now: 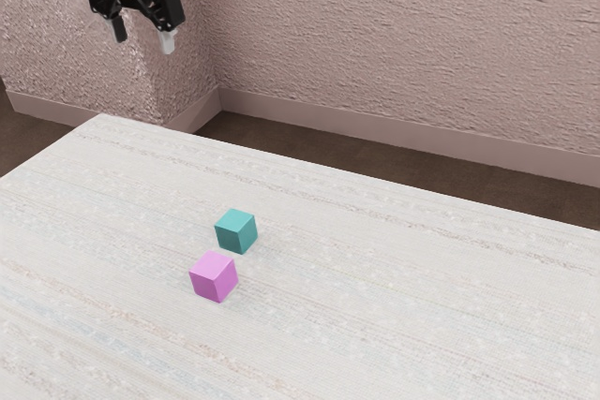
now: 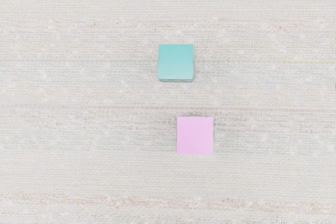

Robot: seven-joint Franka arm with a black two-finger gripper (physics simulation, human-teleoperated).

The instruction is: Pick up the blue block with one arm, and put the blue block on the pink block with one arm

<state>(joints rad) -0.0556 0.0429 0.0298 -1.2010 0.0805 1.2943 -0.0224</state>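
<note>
Step in hand: the opening of the pick, as I judge it; neither block is touched and nothing is held
Gripper [image 1: 143,37]: hangs high at the exterior view's upper left, over the far corner of the table [image 1: 441,316] and well apart from both blocks; its two fingers stand spread with nothing between them, so the claw is released
Blue block [image 1: 235,230]: sits flat on the table about mid-surface, one corner turned toward the exterior camera; free on all sides
Pink block [image 1: 214,276]: near the blue block, on its nearer side in the exterior view and a little toward that view's left; a bare strip of table between the two, so not touching
Wrist view: looks straight down on both cubes; each top face shows as a clean square, the two set diagonally from each other, with sides running along the table's streaks
Next move calls for: bringing the hand across and down over the blue block, fingers kept apart and lined up with two opposite faces, then closing. I would take the pair of faces that keeps a finger out of the gap toward the pink block
Watch for: a finger nudging the pink block on the descent, since the gap is narrow
Look of the blue block: more teal than true blue; a small cube, even matte colour, crisp edges, no marks; seemingly the same size as the pink one. Flat parallel faces should suit a plain pinch, and it looks rigid
</note>
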